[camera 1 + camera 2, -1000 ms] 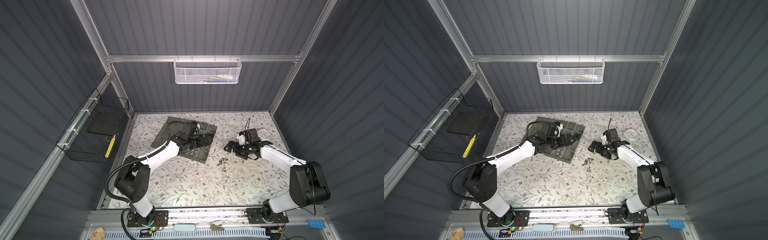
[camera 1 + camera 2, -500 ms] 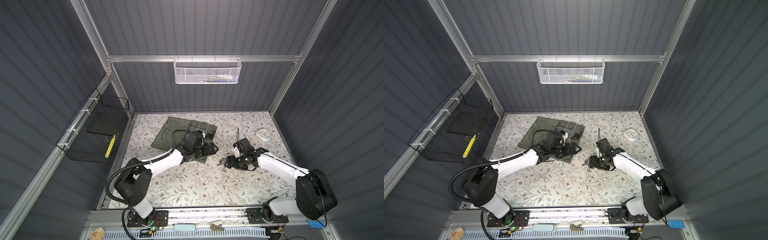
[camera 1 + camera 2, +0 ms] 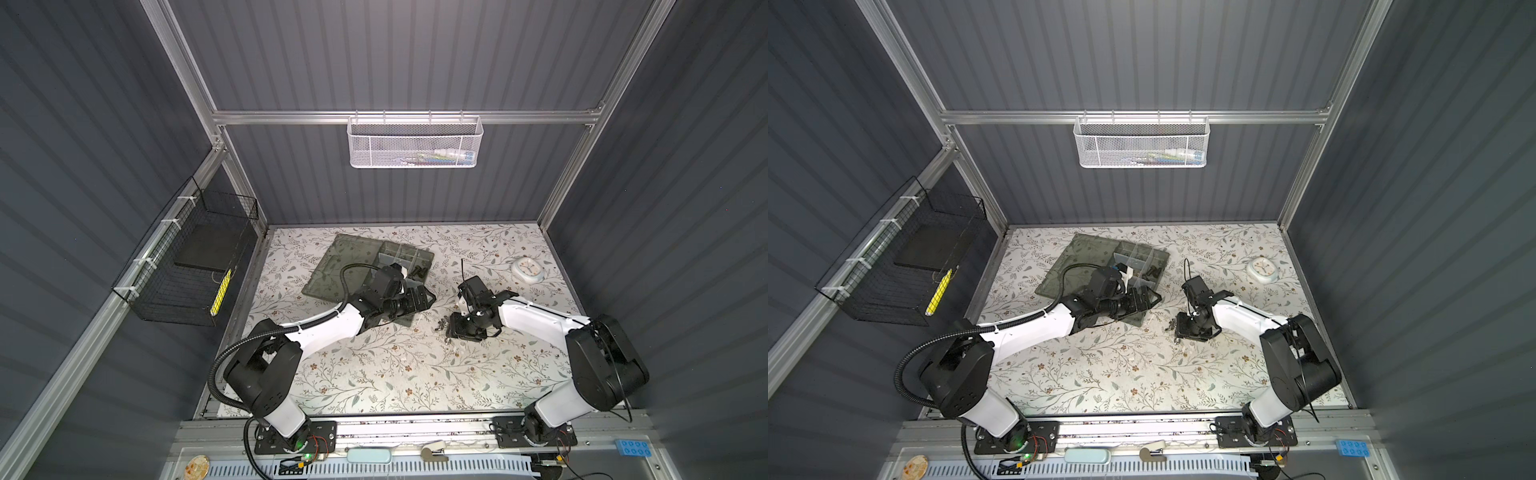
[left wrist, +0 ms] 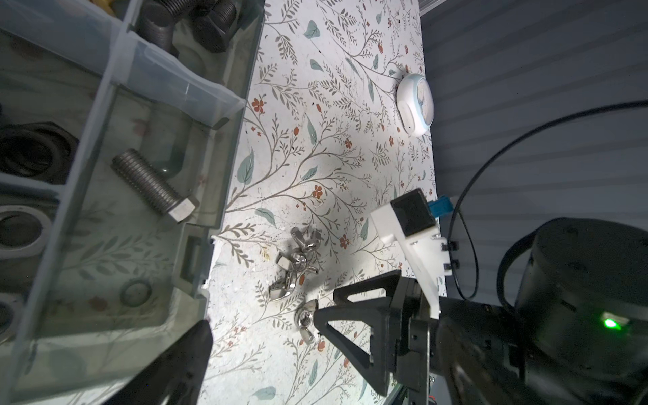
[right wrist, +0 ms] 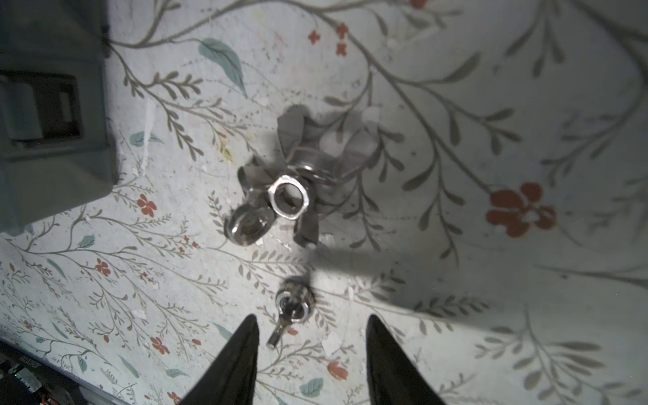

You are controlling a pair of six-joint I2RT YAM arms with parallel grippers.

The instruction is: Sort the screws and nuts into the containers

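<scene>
Loose silver nuts (image 5: 288,198), one hex and several winged, lie heaped on the table (image 3: 441,326) (image 3: 1170,328). My right gripper (image 5: 311,317) points down at them, half open and closing; a single wing nut (image 5: 292,306) lies just beyond its fingertips, untouched. The organiser box (image 3: 426,259) (image 3: 1160,259) holds the containers: one has a silver screw (image 4: 154,189), others black screws (image 4: 186,21) and nuts (image 4: 31,150). My left gripper (image 3: 428,297) hovers at the box's near corner, open and empty; one of its fingers (image 4: 186,361) shows beside the box.
The box's flat lid (image 3: 353,266) lies open to the left. A round white clock (image 3: 528,269) (image 4: 415,101) sits at the back right. A white mesh basket (image 3: 415,143) hangs on the back wall, a black wire basket (image 3: 187,266) on the left wall.
My right gripper has swung forward and down onto the loose pile. My left gripper has moved from over the box's compartments to its near right corner.
</scene>
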